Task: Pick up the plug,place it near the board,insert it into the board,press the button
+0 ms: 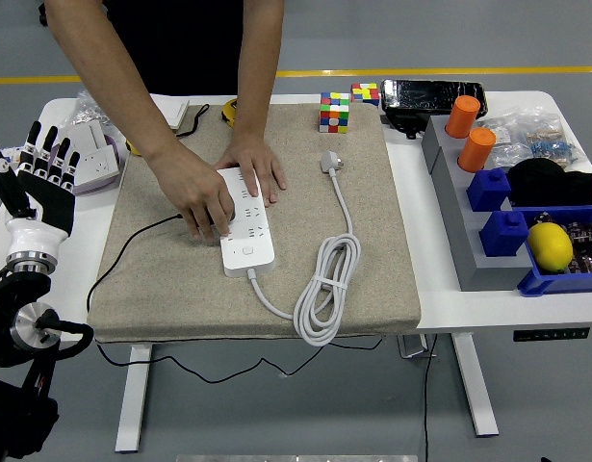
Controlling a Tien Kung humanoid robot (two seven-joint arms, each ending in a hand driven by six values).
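Note:
A white power strip (247, 226) lies on the beige mat (180, 289) near its middle. A person at the far side has both hands on it: one hand (201, 195) covers the black plug at the strip's left side, the other hand (259, 165) holds the strip's far end. A thin black cable (132, 245) runs from the covered plug off the mat's left edge. My left hand (40, 173) is raised at the table's left edge, fingers spread, holding nothing. The right arm is out of view.
The strip's own white cord (326, 289) lies coiled on the mat, its white plug (331, 162) further back. Two colourful cubes (335, 111) stand at the mat's far edge. Grey and blue bins (498, 231) with orange cups, a lemon and a black object fill the right side.

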